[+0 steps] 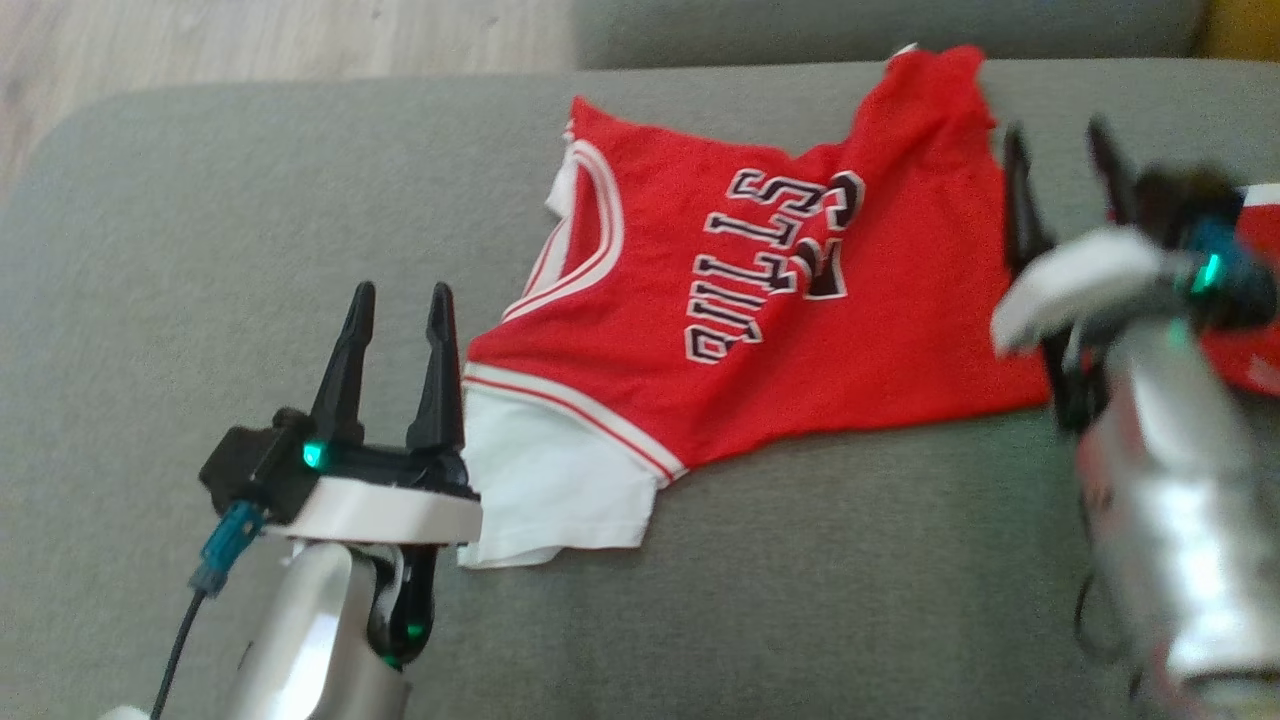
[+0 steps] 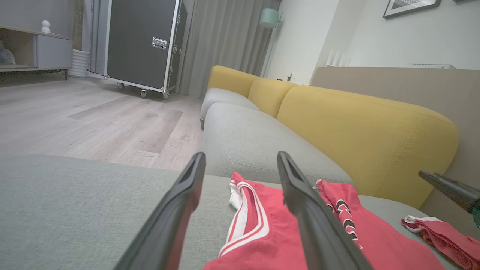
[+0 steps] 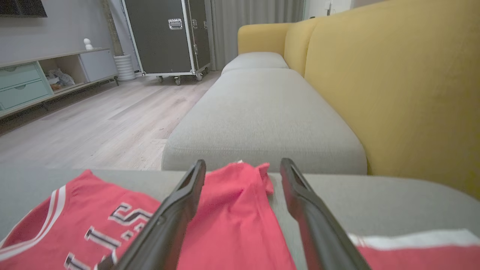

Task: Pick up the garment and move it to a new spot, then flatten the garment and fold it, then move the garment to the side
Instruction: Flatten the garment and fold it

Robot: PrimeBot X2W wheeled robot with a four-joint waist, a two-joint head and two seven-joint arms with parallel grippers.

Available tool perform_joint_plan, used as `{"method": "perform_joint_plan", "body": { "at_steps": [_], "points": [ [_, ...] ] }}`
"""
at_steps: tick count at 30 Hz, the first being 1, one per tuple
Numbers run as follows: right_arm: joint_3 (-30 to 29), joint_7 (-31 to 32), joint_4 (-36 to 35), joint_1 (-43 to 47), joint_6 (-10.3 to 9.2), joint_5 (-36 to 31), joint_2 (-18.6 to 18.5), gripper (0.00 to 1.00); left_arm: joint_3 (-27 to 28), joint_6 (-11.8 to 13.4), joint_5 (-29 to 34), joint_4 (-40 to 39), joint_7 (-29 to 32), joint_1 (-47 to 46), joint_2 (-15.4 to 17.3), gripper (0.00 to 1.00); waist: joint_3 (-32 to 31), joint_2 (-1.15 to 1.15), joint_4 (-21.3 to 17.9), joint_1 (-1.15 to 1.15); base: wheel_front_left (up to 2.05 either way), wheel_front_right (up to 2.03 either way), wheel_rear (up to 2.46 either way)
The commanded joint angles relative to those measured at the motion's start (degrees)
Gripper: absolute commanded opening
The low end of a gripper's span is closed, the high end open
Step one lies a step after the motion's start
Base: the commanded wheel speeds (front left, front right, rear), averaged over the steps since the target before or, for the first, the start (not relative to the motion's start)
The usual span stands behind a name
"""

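The garment (image 1: 740,300) is a red basketball jersey with white trim and black lettering, spread on the grey sofa seat (image 1: 200,250), a white panel at its near left corner. My left gripper (image 1: 398,305) stands open just left of that corner, nothing between its fingers. My right gripper (image 1: 1060,150) hovers open over the jersey's right edge, blurred, holding nothing. The left wrist view shows the jersey (image 2: 262,232) beyond my open left gripper (image 2: 240,159). In the right wrist view the jersey (image 3: 232,217) lies under my open right gripper (image 3: 243,165).
A second red and white piece of cloth (image 1: 1255,290) lies at the right, partly behind my right arm. Yellow back cushions (image 3: 393,82) line the sofa's right side. Wooden floor (image 2: 93,120), a black wheeled case (image 2: 140,41) and a low cabinet (image 3: 45,78) lie beyond.
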Motion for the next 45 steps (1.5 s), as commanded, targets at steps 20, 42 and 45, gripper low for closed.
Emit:
{"method": "perform_joint_plan", "body": {
  "at_steps": [20, 42, 45],
  "points": [
    [5.9, 0.34, -30.91, 21.26, -0.05, 13.09, 2.85, 1.0, -3.94, 0.08, -2.92, 7.63, 13.47, -15.43, 12.63, 1.0, 4.99, 0.0, -14.16, 0.01, 0.0, 0.0, 0.0],
    [7.84, -0.51, -35.15, 18.37, -0.05, 17.85, 2.86, 1.0, -18.97, 0.08, -18.41, 25.28, 43.34, -42.41, 28.8, 1.0, 16.48, 0.0, -23.61, 0.01, 0.0, 0.0, 0.0],
    [7.89, -0.56, -35.31, 18.23, -0.05, 17.82, 2.86, 1.0, -19.5, 0.08, -18.82, 27.58, 43.12, -43.18, 28.54, 1.0, 16.84, 0.0, -23.78, 0.01, 0.0, 0.0, 0.0]
  ]
}}
